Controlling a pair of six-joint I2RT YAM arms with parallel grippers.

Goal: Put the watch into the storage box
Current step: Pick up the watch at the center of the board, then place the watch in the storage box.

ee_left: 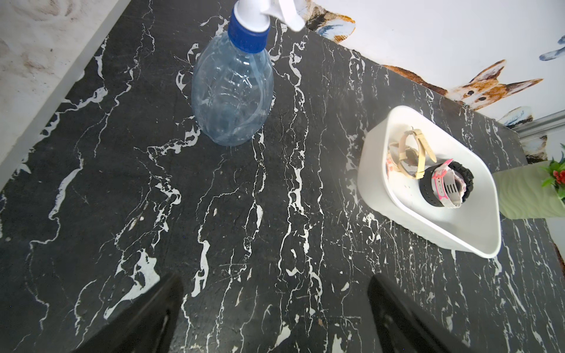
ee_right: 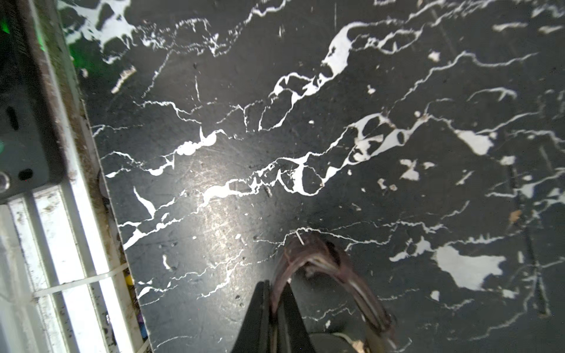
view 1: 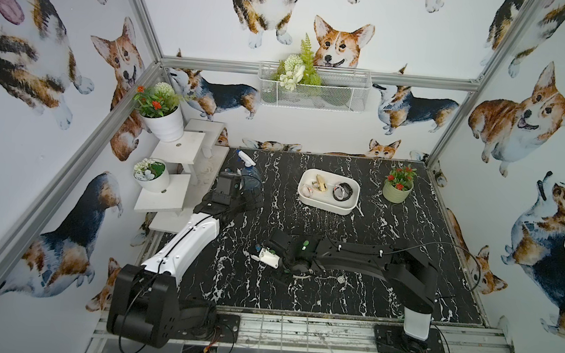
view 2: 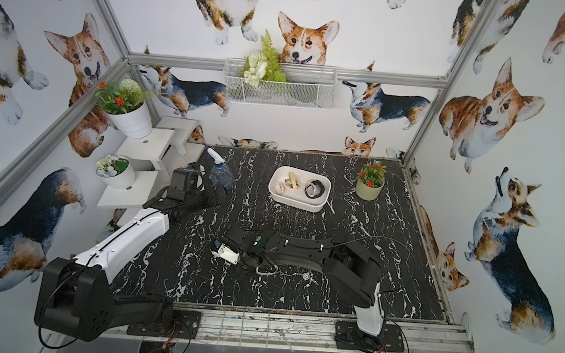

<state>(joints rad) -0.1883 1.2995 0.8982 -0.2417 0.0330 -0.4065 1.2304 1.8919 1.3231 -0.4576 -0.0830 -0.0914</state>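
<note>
Near the front of the marble table (view 1: 263, 288), the right gripper (ee_right: 273, 288) is clamped on the brown strap of the watch (ee_right: 308, 253). The storage box (view 1: 326, 205) sits well apart, toward the rear, holding other watches (ee_left: 443, 183). The left gripper (ee_left: 272, 293) stands spread, empty.

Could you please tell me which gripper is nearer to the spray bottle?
Left. The left gripper is open right beside the spray bottle; the right gripper, shut on the watch, is far off toward the front of the table.
</note>
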